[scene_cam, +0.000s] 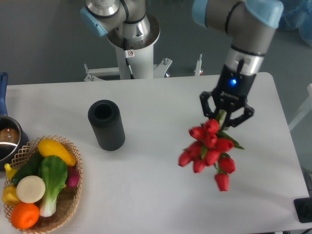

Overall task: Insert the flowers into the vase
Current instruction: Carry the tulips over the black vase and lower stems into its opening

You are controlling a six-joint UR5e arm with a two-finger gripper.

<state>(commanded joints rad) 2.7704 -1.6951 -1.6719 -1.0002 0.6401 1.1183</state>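
The end effector (225, 116) gripped the tulips (208, 150) buds-down, well apart from the vase (106, 125); unflipped, stems could miss the mouth.

I am working in a robot lab, not a home. My arm (243, 44) is big, grey and blue, and a second robot's round base (131, 34) is bolted on a white post behind the white table (161, 195). The wall at the back is plain grey. The things on the table look like toys for practice: a wicker basket (73, 195) full of pretend vegetables and a pot (7, 139) with a blue handle at the left edge.
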